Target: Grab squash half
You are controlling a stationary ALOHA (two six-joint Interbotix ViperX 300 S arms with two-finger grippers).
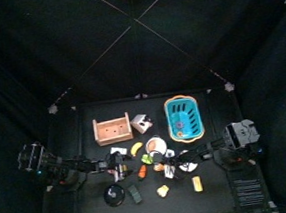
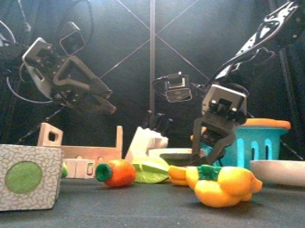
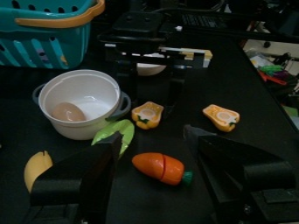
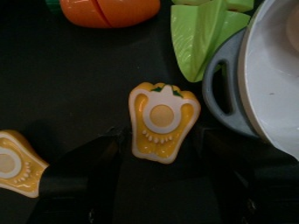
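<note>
A yellow-orange squash half [image 4: 163, 118] lies cut face up on the black table, right beside a white bowl [image 4: 274, 70]. My right gripper [image 4: 162, 140] is open, low over it, with one jaw on each side and not touching. A second squash half [image 4: 14, 166] lies a little apart. The left wrist view shows both halves, one [image 3: 147, 115] by the bowl [image 3: 79, 103] and one [image 3: 221, 116] farther off. My left gripper [image 3: 152, 150] is open and empty, held back above an orange carrot piece [image 3: 160, 167]. In the front view the right gripper [image 2: 205, 150] hangs over the yellow pieces [image 2: 222, 186].
A teal basket [image 1: 184, 117] and a wooden crate [image 1: 111, 129] stand at the back of the table. A green leaf [image 3: 114, 134] and a banana [image 3: 38, 169] lie near the bowl. A white cube with a green circle [image 2: 27, 176] stands at the front left.
</note>
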